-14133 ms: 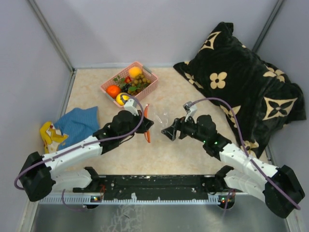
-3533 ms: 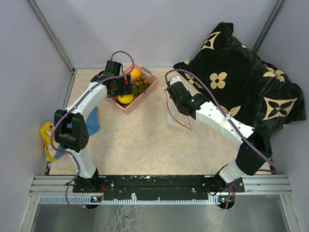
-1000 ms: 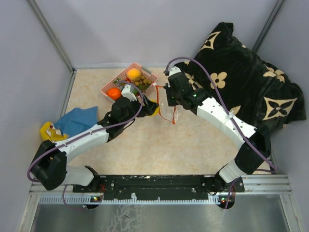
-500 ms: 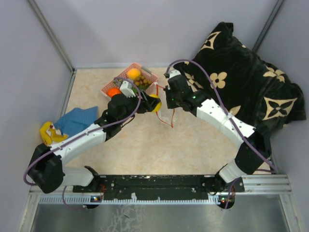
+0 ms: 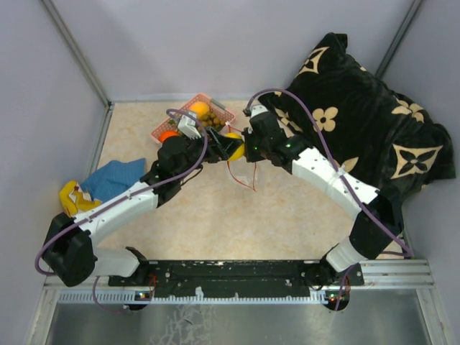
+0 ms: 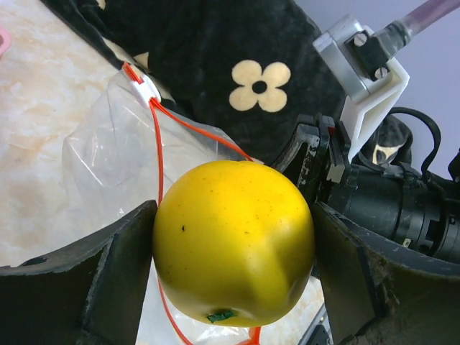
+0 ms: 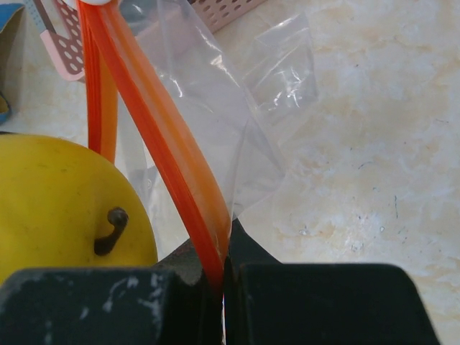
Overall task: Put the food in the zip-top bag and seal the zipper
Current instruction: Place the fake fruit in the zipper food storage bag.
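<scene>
My left gripper [image 5: 228,147] is shut on a round yellow fruit [image 6: 233,241], which fills the space between its fingers. The fruit hangs just at the mouth of the clear zip-top bag [image 6: 108,165]. The bag's red-orange zipper [image 7: 154,136] loops open beside and below the fruit [image 7: 65,208]. My right gripper [image 7: 223,269] is shut on one side of that zipper strip and holds the bag [image 5: 241,169] up off the table. The rest of the food, two orange fruits [image 5: 169,134] and a tan berry cluster [image 5: 210,121], lies in the pink basket [image 5: 224,113].
A big black pillow with cream flowers [image 5: 359,122] fills the back right, close behind the right arm. A blue cloth [image 5: 115,180] and a yellow item [image 5: 70,201] lie at the left edge. Grey walls enclose the table.
The left gripper has carried the yellow fruit right, up to the bag's mouth. The right gripper has shut on the zipper and moved away from me.
</scene>
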{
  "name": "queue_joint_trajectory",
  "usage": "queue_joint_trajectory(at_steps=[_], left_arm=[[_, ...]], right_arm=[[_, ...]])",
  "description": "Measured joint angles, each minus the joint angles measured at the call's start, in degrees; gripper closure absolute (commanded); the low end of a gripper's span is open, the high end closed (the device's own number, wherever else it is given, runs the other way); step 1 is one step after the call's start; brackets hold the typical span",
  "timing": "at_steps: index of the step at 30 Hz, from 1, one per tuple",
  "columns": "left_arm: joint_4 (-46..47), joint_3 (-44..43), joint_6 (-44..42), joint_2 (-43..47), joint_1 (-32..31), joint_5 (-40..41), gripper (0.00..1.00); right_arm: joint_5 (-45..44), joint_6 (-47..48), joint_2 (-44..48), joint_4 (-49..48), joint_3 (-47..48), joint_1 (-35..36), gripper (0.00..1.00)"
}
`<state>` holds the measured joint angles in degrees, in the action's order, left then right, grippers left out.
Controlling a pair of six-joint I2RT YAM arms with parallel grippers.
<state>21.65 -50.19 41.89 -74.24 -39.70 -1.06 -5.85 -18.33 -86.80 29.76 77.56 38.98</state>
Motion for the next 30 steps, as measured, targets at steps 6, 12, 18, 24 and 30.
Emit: queue_joint_trajectory(at_steps=[6, 12, 18, 24, 30], left_arm=[[1.53, -0.55, 1.2, -0.87, 0.22, -0.5, 0.38], [2.19, -0.55, 1.51, -2.14, 0.22, -0.74, 0.37], [1.14, -0.57, -1.4, -2.95, 0.22, 1.01, 0.35], [-4.74, -1.11, -4.79, -5.07, 0.04, 5.99, 0.33], [-8.46, -1.66, -6.47, -6.45, -0.28, 7.82, 0.28]], right_arm=[[1.68, -1.09, 0.0, -1.18, -0.33, -0.04, 1.0], [2.58, -2.21, -0.07, -1.44, -0.35, -0.28, 1.0], [3.52, -3.37, -0.11, -1.46, -0.35, -0.92, 1.0], [4.57, -3.85, -0.48, -1.49, -0.31, -1.18, 1.0], [5.77, -3.98, -1.7, -1.49, -0.31, -1.27, 1.0]])
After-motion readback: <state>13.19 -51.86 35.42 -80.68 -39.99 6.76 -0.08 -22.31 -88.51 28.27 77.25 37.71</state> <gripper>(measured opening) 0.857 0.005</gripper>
